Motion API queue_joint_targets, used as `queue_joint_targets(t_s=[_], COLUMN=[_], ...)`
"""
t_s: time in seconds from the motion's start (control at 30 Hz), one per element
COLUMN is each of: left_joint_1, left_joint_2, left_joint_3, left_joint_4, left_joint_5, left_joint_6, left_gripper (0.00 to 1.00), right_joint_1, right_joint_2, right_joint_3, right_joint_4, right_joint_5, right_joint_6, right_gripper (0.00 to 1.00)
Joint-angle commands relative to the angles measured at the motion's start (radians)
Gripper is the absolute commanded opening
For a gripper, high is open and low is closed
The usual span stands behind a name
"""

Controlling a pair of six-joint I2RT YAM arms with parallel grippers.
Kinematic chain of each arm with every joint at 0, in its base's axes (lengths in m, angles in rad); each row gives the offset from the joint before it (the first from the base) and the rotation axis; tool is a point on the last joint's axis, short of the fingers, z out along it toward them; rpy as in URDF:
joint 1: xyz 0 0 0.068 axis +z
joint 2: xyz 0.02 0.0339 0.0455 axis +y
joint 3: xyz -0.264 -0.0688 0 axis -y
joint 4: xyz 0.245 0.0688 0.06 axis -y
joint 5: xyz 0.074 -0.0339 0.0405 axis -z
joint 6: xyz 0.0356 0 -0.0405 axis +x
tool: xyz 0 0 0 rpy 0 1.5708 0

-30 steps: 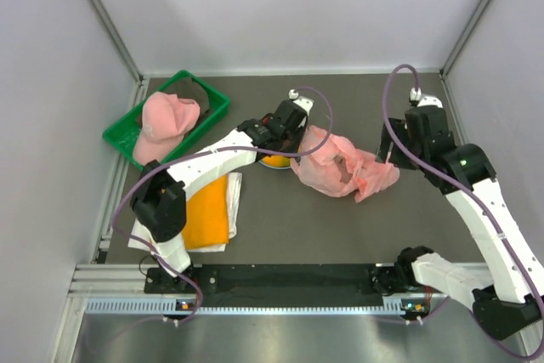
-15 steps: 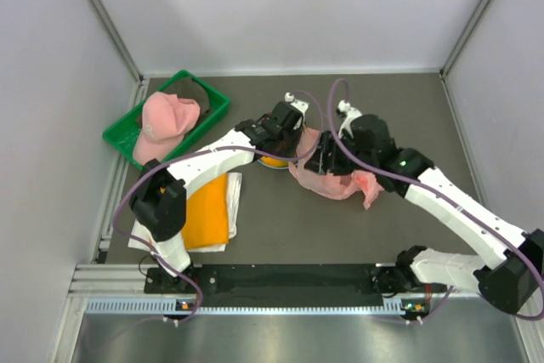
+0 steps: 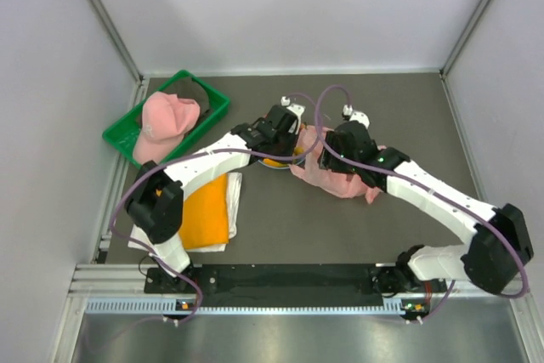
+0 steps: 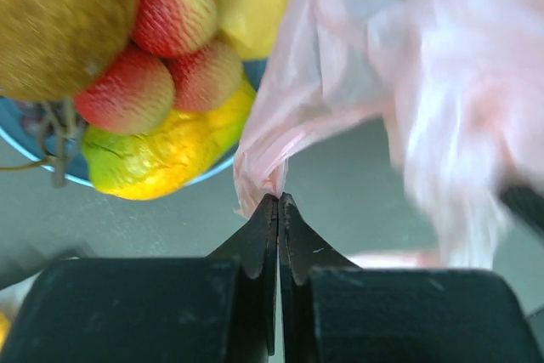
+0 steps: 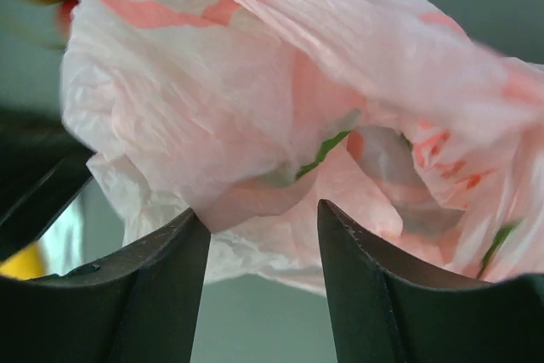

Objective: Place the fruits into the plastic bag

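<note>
From above, the left gripper [image 3: 296, 142] and right gripper [image 3: 325, 157] meet over the crumpled pink plastic bag [image 3: 340, 180]. Left wrist view: the left gripper [image 4: 279, 201] is clenched on the bag's edge, with the fruits [image 4: 170, 57] heaped on a blue plate [image 4: 34, 152] just left of the bag. Right wrist view: the right gripper [image 5: 263, 220] stands parted astride a fold of the bag.
</note>
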Motion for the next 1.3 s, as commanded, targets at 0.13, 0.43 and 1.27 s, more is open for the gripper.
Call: queue_joint_targets(t_s=[0.13,0.43,1.27], left_joint_1=[-0.005,-0.011,-0.010], left_joint_2=[-0.127,-0.347,-0.566], left_joint_3=[-0.045,-0.125,-0.111], left_joint_4=[0.122,0.268,0.317], left_joint_5=[0.150,0.115,0.097], left_joint_6=[0.000,-0.038,-0.037], left_gripper=[0.00,0.00,0.00], right_joint_1=[-0.033,-0.105,-0.328], right_joint_2=[0.245,0.226,0.107], right_joint_3=[0.100,0.012,-0.021], right_joint_4=[0.005,0.013,-0.148], right_joint_5=[0.228,0.221,0.003], right_joint_6=[0.002,0.028,-0.155], right_gripper=[0.53,0.65,0.99])
